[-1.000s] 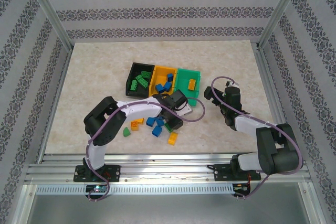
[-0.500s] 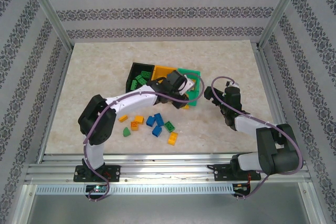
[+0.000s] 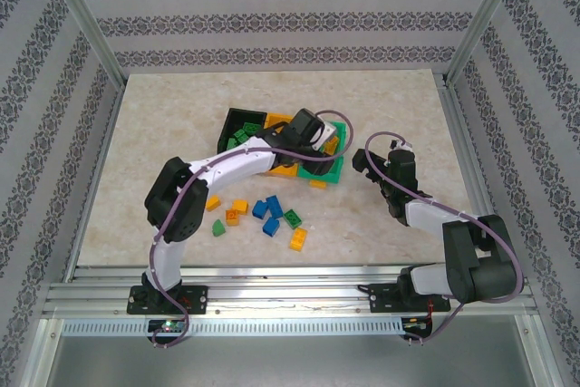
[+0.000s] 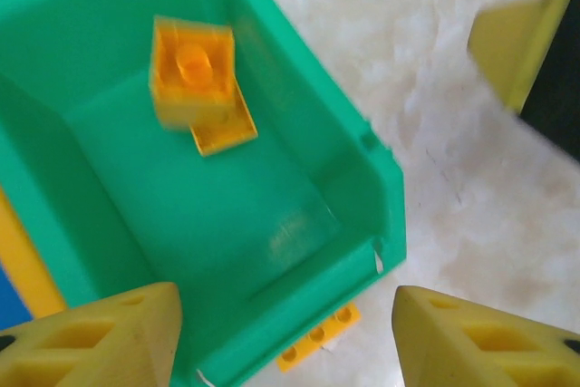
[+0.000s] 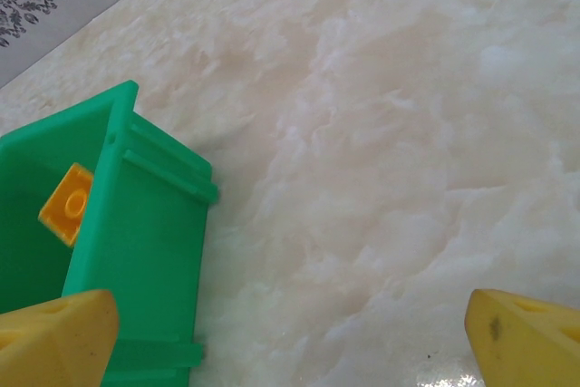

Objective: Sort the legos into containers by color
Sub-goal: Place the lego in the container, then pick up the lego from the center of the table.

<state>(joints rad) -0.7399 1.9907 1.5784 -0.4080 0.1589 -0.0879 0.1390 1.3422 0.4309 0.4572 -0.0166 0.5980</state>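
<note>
Left wrist view: the left gripper [image 4: 285, 325] hangs over the green bin [image 4: 362, 178] with its fingers spread and nothing between them. Inside the bin, toward 11 o'clock, an orange brick [image 4: 192, 74] appears blurred above a second orange piece [image 4: 224, 130]. Whether it is at rest cannot be told. Another orange brick [image 4: 317, 342] lies on the table against the bin's outer wall at 6 o'clock.

Right wrist view: the right gripper [image 5: 290, 333] is spread wide and empty over bare table, with the green bin at 9 o'clock.

Hazards:
- The left arm lies across the orange bin [image 3: 283, 120]. A low withdrawal would likely catch a rim and shift or tip a bin.
- The outside brick touches the wall. A descent for it risks pushing the bin rather than seating the fingers.
- The blurred brick may bounce before it settles.

View differences: the top external view shows the loose legos [image 3: 265, 210] at 7 o'clock from the bins and green bricks in the black bin [image 3: 237, 124]. The wrist views give the green bin's interior.
</note>
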